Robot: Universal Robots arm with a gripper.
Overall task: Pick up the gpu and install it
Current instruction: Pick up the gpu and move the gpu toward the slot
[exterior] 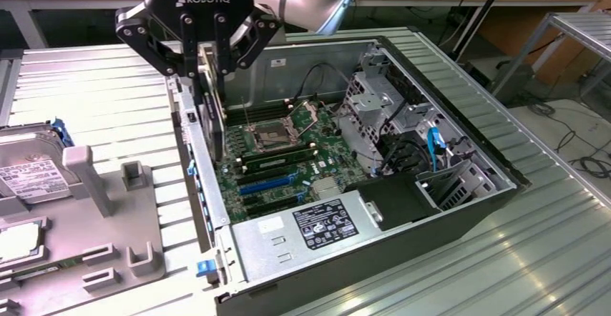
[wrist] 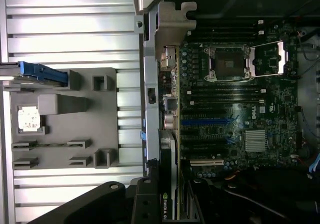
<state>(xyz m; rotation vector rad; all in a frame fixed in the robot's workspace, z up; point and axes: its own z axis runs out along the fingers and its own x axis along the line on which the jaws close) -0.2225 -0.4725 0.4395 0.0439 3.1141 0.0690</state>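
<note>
My gripper [exterior: 208, 62] hangs over the rear wall of the open computer case [exterior: 477, 209], shut on the gpu [exterior: 216, 116]. The gpu is a thin black card seen edge-on, pointing down along the inner side of that wall above the motherboard [exterior: 282, 151]. In the wrist view the gpu [wrist: 167, 184] shows as a dark edge with a green logo between my gripper [wrist: 167, 206] fingers. It is held crosswise to the expansion slots, and a blue slot [wrist: 207, 120] sits just beside it on the motherboard [wrist: 235, 149].
A grey moulded holder tray [exterior: 105, 209] lies on the slatted table at the exterior view's left, with a silver hard drive [exterior: 33, 169] on it. Inside the case are a power supply [exterior: 305, 226], a drive cage [exterior: 382, 109] and loose cables [exterior: 434, 148].
</note>
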